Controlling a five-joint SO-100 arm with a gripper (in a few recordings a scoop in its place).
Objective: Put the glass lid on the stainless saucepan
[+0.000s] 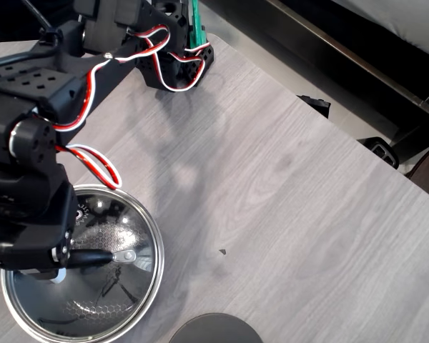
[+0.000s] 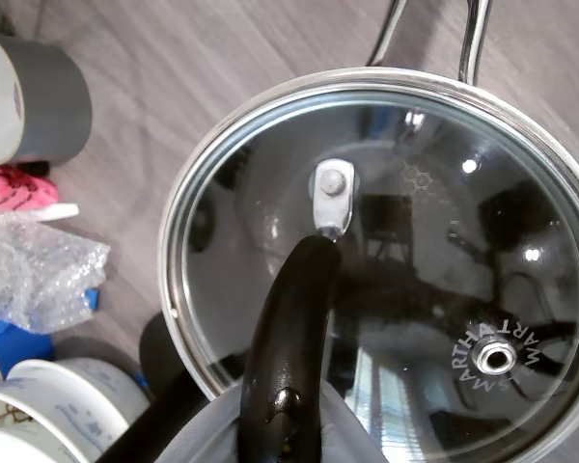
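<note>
The glass lid (image 1: 104,289) (image 2: 415,241) lies over the stainless saucepan (image 1: 154,275), whose honeycomb interior shows through the glass. In the wrist view the pan's steel side handle (image 2: 473,39) sticks out at the top, and a steel rim rings the lid closely all round. The lid's black bar handle (image 2: 289,318) runs from its steel bracket down into my gripper (image 2: 280,429) (image 1: 64,256), which is shut on it. The steam vent (image 2: 492,359) sits at the lower right of the glass. My black arm covers the left part of the lid in the overhead view.
A dark grey disc (image 1: 214,330) lies at the bottom edge, right of the pan. In the wrist view a grey cylinder (image 2: 39,101), a pink object (image 2: 14,188), crumpled plastic (image 2: 34,270) and white bowls (image 2: 48,405) crowd the left. The table edge (image 1: 343,125) runs diagonally at the upper right.
</note>
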